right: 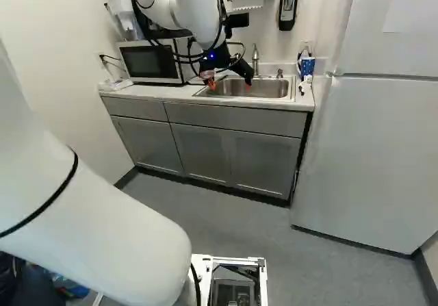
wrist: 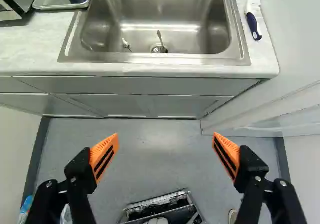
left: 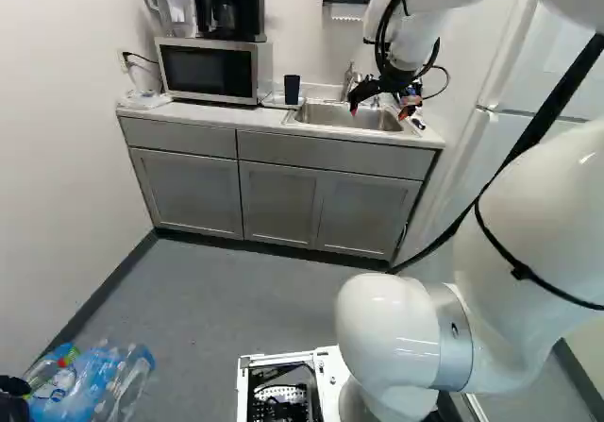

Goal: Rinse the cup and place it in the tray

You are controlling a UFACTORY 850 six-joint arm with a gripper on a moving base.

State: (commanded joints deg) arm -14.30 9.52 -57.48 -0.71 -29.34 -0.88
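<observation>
Gripper (left: 379, 112) up high near the sink (left: 332, 114), fingers (wrist: 104, 156) spread wide, nothing between them. Dark blue cup (left: 292, 89) upright in the tray (wrist: 62, 6), beside the sink on the microwave (left: 208, 71) side. Wrist view: sink ahead of the fingers, cup and tray ahead too, off to one side, cup only partly in view. In the sink basin: metal utensil (wrist: 160, 37) at the drain (wrist: 159, 48), small whitish item (wrist: 125, 43) near it, can't tell what. Brush (wrist: 253, 24) with dark blue handle end on the counter (left: 212, 115), other side of the sink from the tray. Faucet (right: 255, 59) behind the basin. Coffee maker (left: 233, 7) and water pitcher (left: 173, 2) on top of the microwave. Refrigerator (right: 369, 148) at the right of the right base view. Plastic bottles (left: 99, 384) low at the left of the left base view.
</observation>
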